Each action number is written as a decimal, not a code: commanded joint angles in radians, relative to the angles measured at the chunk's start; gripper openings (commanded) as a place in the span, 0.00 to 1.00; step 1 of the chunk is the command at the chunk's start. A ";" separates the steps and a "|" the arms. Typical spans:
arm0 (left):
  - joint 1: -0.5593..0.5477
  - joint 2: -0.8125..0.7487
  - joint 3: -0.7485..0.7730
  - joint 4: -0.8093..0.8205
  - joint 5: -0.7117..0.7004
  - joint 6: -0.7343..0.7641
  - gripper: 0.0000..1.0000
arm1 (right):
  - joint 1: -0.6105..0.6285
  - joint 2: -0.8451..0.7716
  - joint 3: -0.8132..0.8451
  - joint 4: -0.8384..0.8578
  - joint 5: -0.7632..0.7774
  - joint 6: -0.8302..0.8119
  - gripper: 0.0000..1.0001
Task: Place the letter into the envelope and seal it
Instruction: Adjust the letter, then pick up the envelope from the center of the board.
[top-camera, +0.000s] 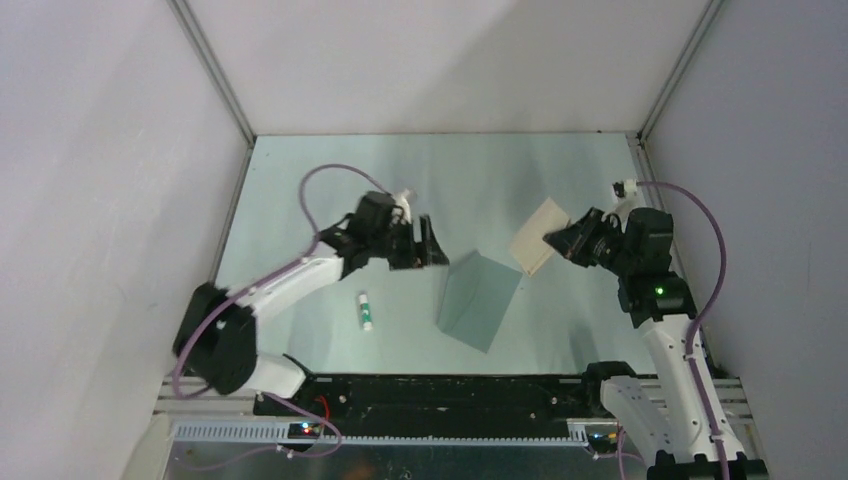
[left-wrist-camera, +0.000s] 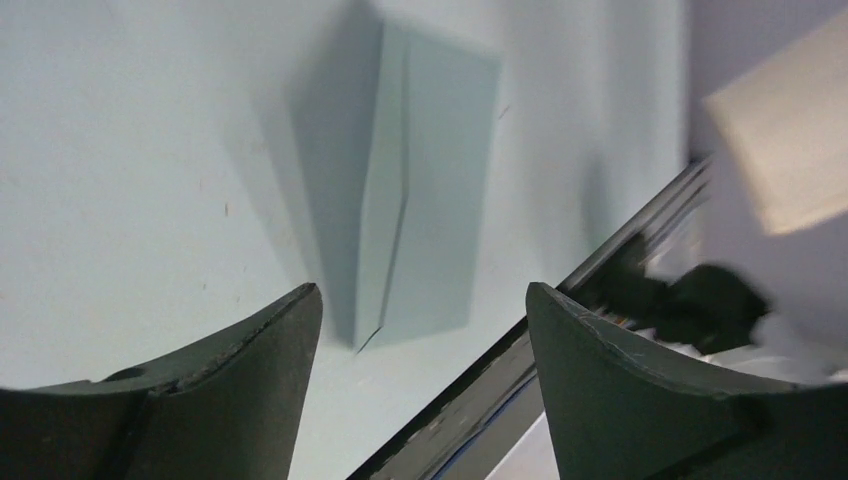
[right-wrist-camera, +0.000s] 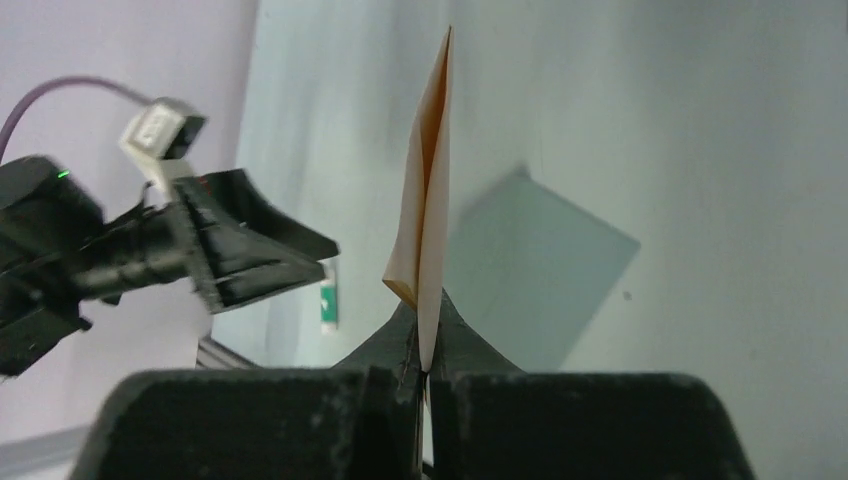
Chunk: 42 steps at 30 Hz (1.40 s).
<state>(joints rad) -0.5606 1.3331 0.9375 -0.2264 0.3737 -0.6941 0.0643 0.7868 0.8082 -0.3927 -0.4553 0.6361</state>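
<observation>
The right gripper (top-camera: 549, 241) was clamped tight on the bottom edge of the letter (top-camera: 537, 234), holding the tan sheet clear of the table (top-camera: 330, 180) near the right wall. In the right wrist view the letter (right-wrist-camera: 430, 200) stood edge-on above the closed fingers (right-wrist-camera: 455, 335), and its 2 layers splayed slightly apart towards the top. The envelope (top-camera: 480, 300) lay flat on the table between the 2 arms, its right corner almost meeting the letter's lower corner in the top view. The left gripper (top-camera: 428, 243) hung just beside its far left corner with the jaws wide and nothing between them. In the left wrist view a long crease ran down the envelope (left-wrist-camera: 425, 190), but whether the flap was lifted enough to expose the pocket could not be told. The step in hand looked like bringing the letter to the envelope's mouth. Done well, this would call for the left gripper (left-wrist-camera: 422, 300) to pin or lift the flap first, so that the envelope could not slide. The right arm would then need to tilt the sheet nearly flat and lead with 1 free edge squared to the opening, since a thin folded sheet would likely buckle if pushed at an angle. The glue stick (top-camera: 365, 311) lay to the envelope's left, untouched.
</observation>
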 joint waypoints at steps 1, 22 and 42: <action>-0.100 0.150 0.078 -0.151 0.011 0.190 0.79 | -0.028 -0.033 0.029 -0.211 -0.103 -0.104 0.00; -0.188 0.470 0.237 -0.127 -0.091 0.208 0.34 | -0.019 -0.025 0.030 -0.278 -0.203 -0.119 0.00; -0.210 0.221 0.115 -0.085 -0.226 0.222 0.79 | 0.029 -0.007 0.029 -0.226 -0.200 -0.087 0.00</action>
<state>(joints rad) -0.7650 1.6447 1.0824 -0.3676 0.2306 -0.4938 0.0776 0.7753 0.8082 -0.6609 -0.6434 0.5392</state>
